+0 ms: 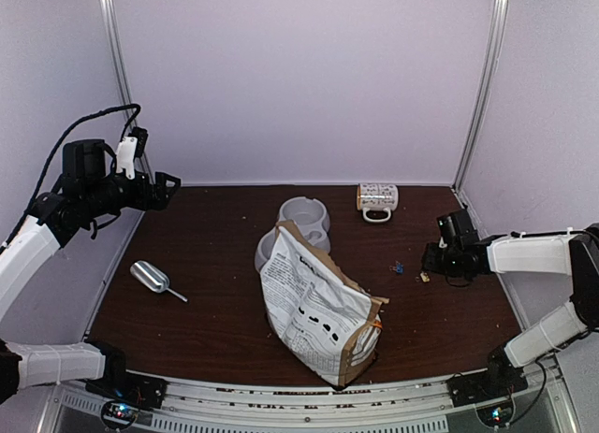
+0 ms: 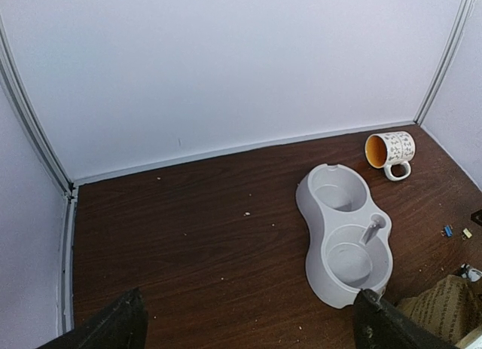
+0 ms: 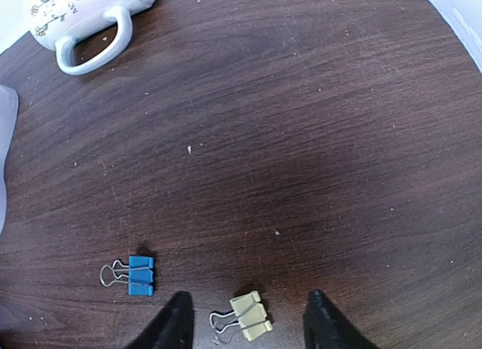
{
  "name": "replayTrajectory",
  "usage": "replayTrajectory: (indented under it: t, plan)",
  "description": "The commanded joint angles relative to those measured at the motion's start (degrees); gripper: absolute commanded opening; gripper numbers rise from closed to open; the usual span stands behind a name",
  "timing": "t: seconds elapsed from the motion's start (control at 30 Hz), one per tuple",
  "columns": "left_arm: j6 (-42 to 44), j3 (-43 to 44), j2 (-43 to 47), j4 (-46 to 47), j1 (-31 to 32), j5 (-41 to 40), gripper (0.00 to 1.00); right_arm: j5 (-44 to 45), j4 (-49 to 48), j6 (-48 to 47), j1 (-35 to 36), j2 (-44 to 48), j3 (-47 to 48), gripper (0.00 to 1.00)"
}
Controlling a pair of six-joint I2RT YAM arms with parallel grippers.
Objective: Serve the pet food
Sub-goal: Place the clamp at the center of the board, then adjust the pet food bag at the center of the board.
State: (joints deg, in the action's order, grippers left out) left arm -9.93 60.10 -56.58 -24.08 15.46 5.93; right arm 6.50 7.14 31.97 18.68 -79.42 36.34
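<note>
Left end effector point(image 2: 248, 322): hanging released, high over the left side of the dark brown wooden desk point(image 1: 215, 255), fingers spread wide and grasping nothing.
Right end effector point(image 3: 248, 319): sitting low near the desk's right edge, also released, its fingers straddling a pale yellow binder clip point(image 3: 245, 316) without closing on it.
Where the pet food is: no kibble is showing in any view. It is presumably lying inside the tan, white and black printed paper bag point(image 1: 318, 311), which is slumping mid-desk just in front of the grey plastic double bowl point(image 2: 346, 236).
Step in hand: with both arms empty, serving is seemingly not yet begun. The bag is needing opening and the silver metal scoop point(image 1: 154, 279) fetching.
Doing it well: one arm should be steadying the slumping bag near its folded top while the other is working the scoop by its handle, carrying it level to the bowl.
Left wrist view: showing no food in either bowl compartment, which the bag is partly hiding from above.
Right wrist view: resolving the yellow clip and a blue binder clip point(image 3: 135, 275), mere specks from above, with the white patterned mug point(image 3: 83, 17) lying on its side.
Top view: alone showing the scoop and the whole bag.
</note>
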Motion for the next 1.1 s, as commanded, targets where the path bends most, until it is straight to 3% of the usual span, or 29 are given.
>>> replayTrajectory:
  t: [0.0, 0.23, 0.43, 0.6, 0.77, 0.97, 1.07]
  plan:
    - [0.77, -0.38, 0.00, 1.93, -0.10, -0.66, 0.98, 1.34, -0.89, 0.42, -0.60, 0.06, -0.25, 0.55]
    - [1.18, -0.42, -0.20, 2.35, -0.09, 1.74, 0.98, -0.48, 3.05, -1.47, -0.68, 3.95, 2.35, 0.69]
    - [2.81, -1.38, 0.40, 4.83, 1.84, 7.60, 0.98, -16.84, 10.42, -8.25, 0.12, 12.76, 7.61, 0.81]
    - [3.52, -1.58, 0.85, 5.00, 3.32, 6.90, 0.98, -18.19, 22.15, -12.51, 11.10, 18.26, 16.76, 0.86]
    - [3.19, -1.56, 1.03, 4.77, 3.34, 5.65, 0.98, -17.21, 27.07, -10.82, 23.37, 18.99, 26.99, 0.88]
    - [2.72, -0.71, 0.64, 3.01, 3.33, 3.21, 0.98, -13.29, 33.78, -9.99, 36.27, 11.92, 41.14, 0.92]
    - [2.38, -0.61, 0.76, 2.71, 3.34, 2.87, 0.98, -7.21, 38.17, -11.16, 42.61, 6.64, 47.33, 0.93]
